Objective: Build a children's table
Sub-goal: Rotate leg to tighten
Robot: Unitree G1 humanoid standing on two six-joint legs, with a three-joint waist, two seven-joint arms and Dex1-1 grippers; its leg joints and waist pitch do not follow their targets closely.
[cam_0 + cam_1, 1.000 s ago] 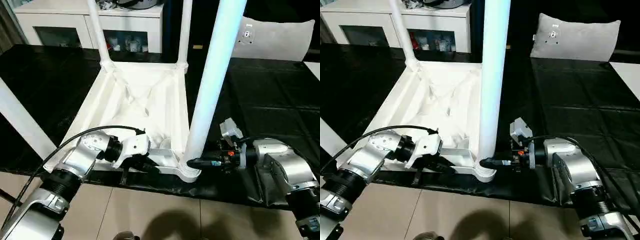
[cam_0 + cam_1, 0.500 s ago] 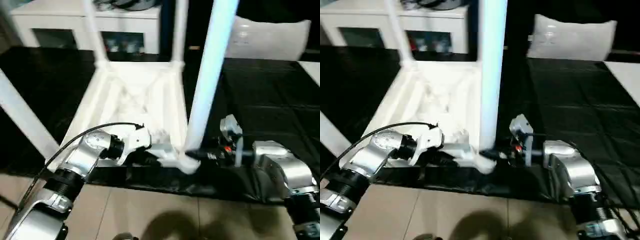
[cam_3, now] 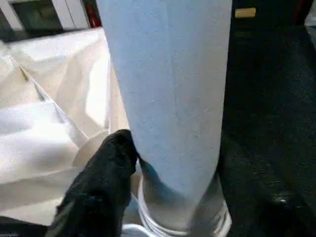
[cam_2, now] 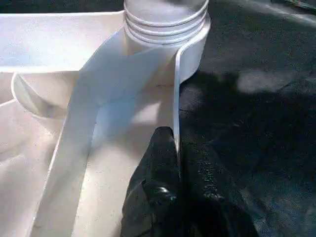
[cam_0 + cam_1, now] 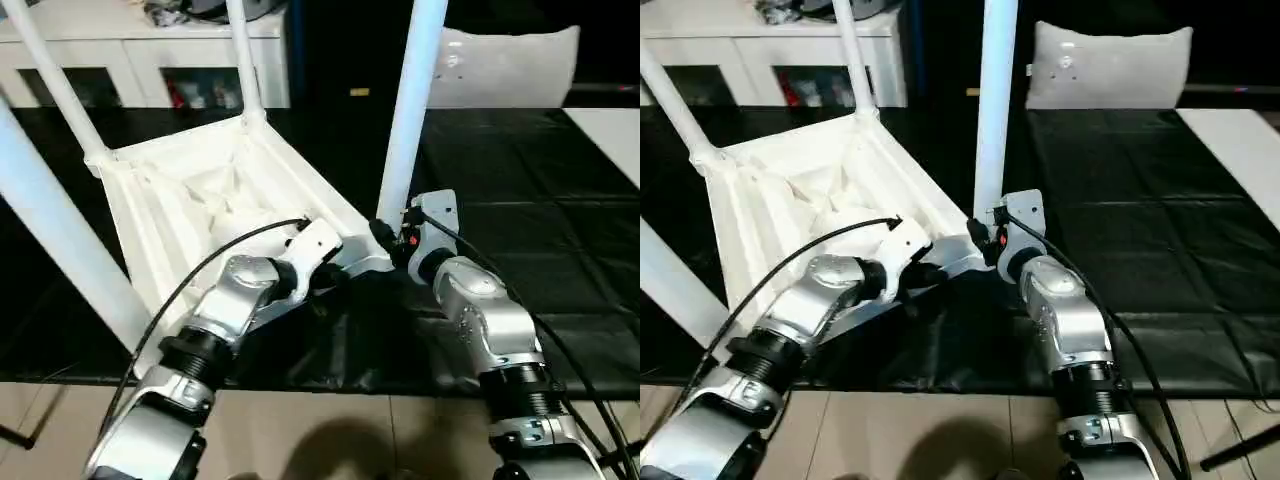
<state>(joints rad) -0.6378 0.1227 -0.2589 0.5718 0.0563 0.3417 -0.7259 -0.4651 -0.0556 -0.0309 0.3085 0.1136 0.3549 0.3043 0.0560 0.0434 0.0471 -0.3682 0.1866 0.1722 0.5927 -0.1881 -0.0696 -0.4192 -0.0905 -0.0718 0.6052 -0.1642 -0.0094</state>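
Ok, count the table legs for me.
4. One stands by the right gripper, one at the top's far corner, one at its left corner, and one nearest, at the picture's left. No others seem hidden.

**Occlusions and cut-offs, current moment**

Upturned white plastic table top with ribbed underside (image 5: 190, 190): near edge hidden behind the silver left forearm (image 5: 215, 330).

Four long tapered white tubular legs: all run out of the head view, tops unseen. Leg at the right corner (image 5: 405, 120) has its base and socket screened by the right gripper (image 5: 385, 238) and its wrist housing.

Right gripper in the right wrist view: one black finger (image 3: 101, 182) shows on each side of the leg (image 3: 170, 89), but contact cannot be judged.

Left gripper (image 4: 165, 197): fingertips dark against the table rim (image 4: 176, 98), which side each lies on unclear
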